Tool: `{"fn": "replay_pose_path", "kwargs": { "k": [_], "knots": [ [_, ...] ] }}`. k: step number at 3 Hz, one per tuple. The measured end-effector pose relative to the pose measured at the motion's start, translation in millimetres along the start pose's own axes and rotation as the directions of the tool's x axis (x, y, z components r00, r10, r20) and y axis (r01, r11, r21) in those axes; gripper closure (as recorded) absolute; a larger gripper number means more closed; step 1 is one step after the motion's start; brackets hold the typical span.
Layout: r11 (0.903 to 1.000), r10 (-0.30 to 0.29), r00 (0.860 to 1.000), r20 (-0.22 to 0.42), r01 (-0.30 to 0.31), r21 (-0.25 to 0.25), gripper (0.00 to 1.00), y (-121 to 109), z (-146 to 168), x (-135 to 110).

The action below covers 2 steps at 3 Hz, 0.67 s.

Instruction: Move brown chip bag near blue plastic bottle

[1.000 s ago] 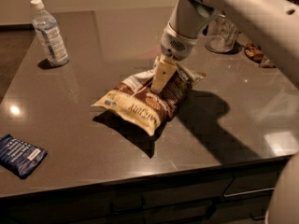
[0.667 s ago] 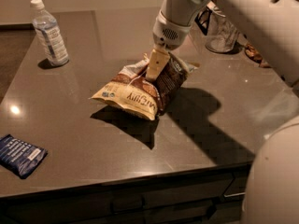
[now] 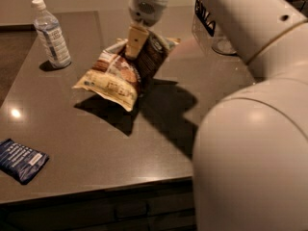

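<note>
The brown chip bag [image 3: 126, 70] hangs tilted above the dark table, cream-yellow edge down to the left, casting a shadow beneath it. My gripper [image 3: 136, 43] is shut on the bag's upper middle, coming down from the white arm at the top. The blue plastic bottle [image 3: 50, 33] stands upright at the table's far left, clear with a white cap and pale label, a short way left of the bag.
A flat dark blue packet [image 3: 20, 160] lies at the table's front left edge. A clear glass container [image 3: 219, 40] stands at the back right, partly behind my arm. My white arm [image 3: 250, 129] fills the right side. The table's front edge [image 3: 106, 189] runs below.
The gripper has lifted the bag and carried it left and back, toward the bottle. The arm now fills much more of the right of the view.
</note>
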State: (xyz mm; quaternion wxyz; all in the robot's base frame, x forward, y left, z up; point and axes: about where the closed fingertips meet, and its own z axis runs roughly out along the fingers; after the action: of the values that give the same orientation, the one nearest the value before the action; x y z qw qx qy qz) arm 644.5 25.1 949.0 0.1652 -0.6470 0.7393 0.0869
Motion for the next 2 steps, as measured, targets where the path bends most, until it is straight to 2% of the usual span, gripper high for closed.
{"fn": "replay_pose_path", "kwargs": {
  "k": [2],
  "knots": [
    [0.9941, -0.107, 0.993, 0.049, 0.106, 0.019, 1.0, -15.1, 12.4, -94.5]
  ]
}}
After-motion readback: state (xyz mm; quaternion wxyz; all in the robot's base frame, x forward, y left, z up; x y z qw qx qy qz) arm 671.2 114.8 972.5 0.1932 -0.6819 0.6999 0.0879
